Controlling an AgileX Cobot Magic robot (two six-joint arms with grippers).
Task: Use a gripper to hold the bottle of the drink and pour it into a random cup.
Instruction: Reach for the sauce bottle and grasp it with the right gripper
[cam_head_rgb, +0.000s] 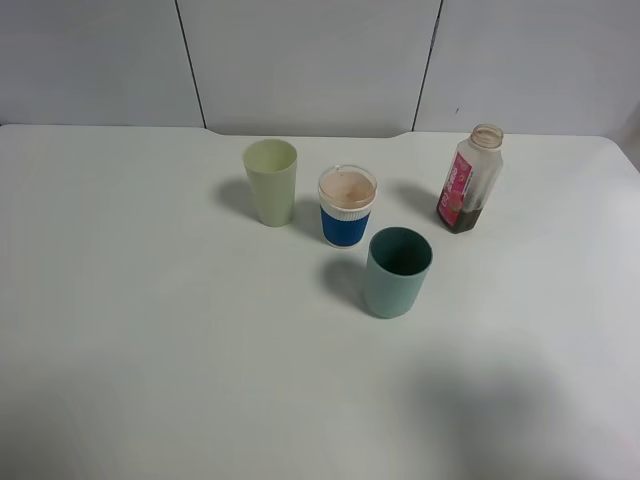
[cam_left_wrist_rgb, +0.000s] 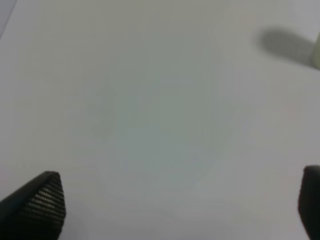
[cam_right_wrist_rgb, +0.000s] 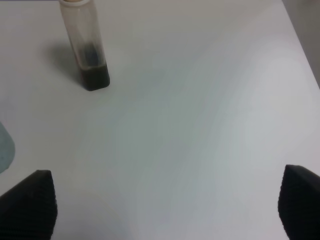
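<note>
Bottle (cam_head_rgb: 470, 180) stands upright on the table (cam_head_rgb: 150, 350), far right, uncapped, well apart from all three cups. Only a shallow dark layer sits at its base. Cup (cam_head_rgb: 347, 207) with the blue band is mid-table, just beside the tumbler (cam_head_rgb: 271, 182) and behind the teal cup (cam_head_rgb: 398, 272). Its top looks pinkish; cannot tell whether that is liquid or a lid.

Neither arm shows in the high view.

Right gripper (cam_right_wrist_rgb: 170, 182): fingers spread wide, nothing between them, over bare table with the bottle ahead and apart. It looks like the natural arm for the grasp, being on the bottle's side.

Left gripper (cam_left_wrist_rgb: 180, 192): fingers likewise wide apart and empty, over bare table, near the tumbler's shadow.

Judgement: the bottle is not held, and its open neck calls for a level grip on the body.
</note>
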